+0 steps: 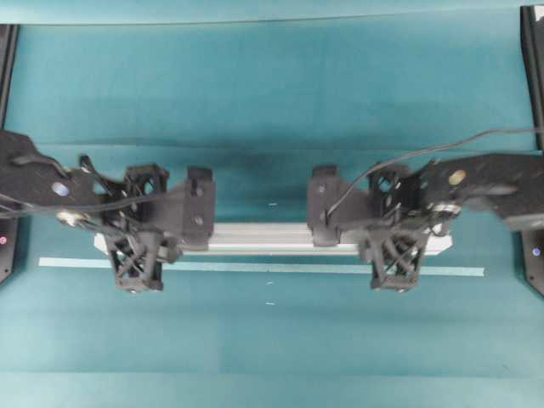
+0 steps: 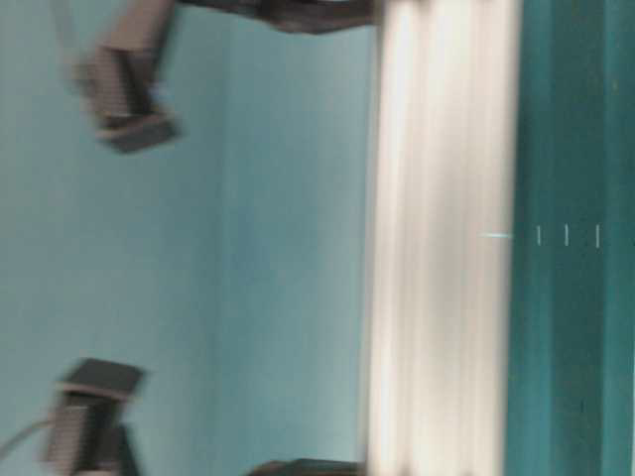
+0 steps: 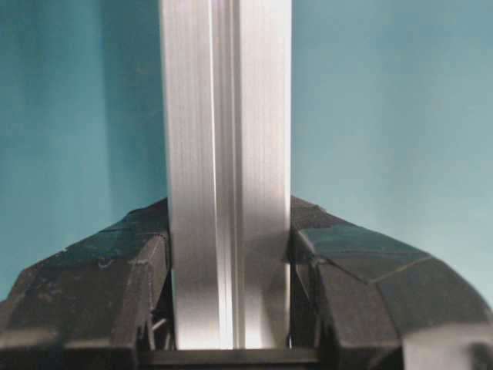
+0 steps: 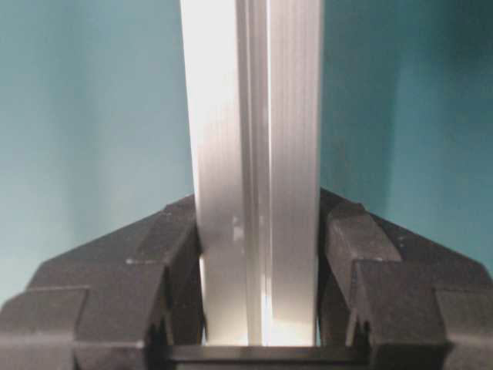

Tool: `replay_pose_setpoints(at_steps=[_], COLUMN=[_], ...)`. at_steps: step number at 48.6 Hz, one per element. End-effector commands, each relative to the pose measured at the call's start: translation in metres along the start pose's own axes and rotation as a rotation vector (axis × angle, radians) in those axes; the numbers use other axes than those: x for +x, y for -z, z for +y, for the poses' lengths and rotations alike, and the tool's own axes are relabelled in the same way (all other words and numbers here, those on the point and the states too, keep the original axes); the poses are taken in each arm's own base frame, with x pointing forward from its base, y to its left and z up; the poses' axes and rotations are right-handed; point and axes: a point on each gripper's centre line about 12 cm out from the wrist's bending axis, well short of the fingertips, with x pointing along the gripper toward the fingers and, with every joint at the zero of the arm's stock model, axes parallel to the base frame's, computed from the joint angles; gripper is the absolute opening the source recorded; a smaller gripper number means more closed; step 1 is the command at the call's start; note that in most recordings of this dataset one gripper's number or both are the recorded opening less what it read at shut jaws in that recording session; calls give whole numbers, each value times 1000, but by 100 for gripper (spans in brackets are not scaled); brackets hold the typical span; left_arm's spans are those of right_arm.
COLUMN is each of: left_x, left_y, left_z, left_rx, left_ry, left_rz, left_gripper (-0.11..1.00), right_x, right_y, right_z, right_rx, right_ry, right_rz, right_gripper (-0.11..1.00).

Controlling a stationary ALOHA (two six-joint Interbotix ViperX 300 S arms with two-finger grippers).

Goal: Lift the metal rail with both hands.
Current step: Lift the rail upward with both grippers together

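Note:
The metal rail (image 1: 263, 238) is a long silver grooved bar lying across the middle of the overhead view, held above the teal table. My left gripper (image 1: 140, 225) is shut on its left part and my right gripper (image 1: 393, 225) is shut on its right part. In the left wrist view the metal rail (image 3: 227, 177) runs straight up between the black fingers (image 3: 115, 277), which press on both its sides. The right wrist view shows the same: the metal rail (image 4: 258, 177) clamped between the fingers (image 4: 385, 270). At table level the metal rail (image 2: 442, 248) is a blurred pale band.
A thin flat pale tape strip (image 1: 255, 268) lies on the teal table (image 1: 272, 85) just in front of the rail, parallel to it. Black frame posts (image 1: 534, 51) stand at the left and right edges of the overhead view.

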Motion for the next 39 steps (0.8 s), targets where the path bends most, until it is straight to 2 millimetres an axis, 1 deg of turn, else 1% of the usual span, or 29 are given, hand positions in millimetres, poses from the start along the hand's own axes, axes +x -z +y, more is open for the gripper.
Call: replay_pose_setpoints(at_steps=[1,4,11,12,18,25,30,39], left_x=[-34,-51,-81,-85,-110,-133,-146,-173], left_y=[-14,-18,-25,-26,-35,-46,-50,-57], left_z=[0,1,1,1,1,2,2,3], left_rx=[3,2,-6,-10,-25,-46,-60,-74], left_ry=[-2,-3,-5,-5,-6,-4,-5,-4], left_rz=[-60,-69,-68,-66,-65,-77,-80,-89], left_gripper=[29,29,29,29,29,29,29,29], right_x=[-29,-42,-67,-73,-93,-117,-136,-165], right_y=[-9,-12,-17,-19,-24,-32,-38,-42], right_z=[1,3,5,5,7,9,11,13], right_rx=[4,9,34,39,59,92,123,164], right_ry=[-4,-7,-12,-12,-15,-18,-20,-20], right_rz=[-26,-23,-9,-9,-4,-14,-30,-29], right_gripper=[38,38,38,38,38,38,38,38])
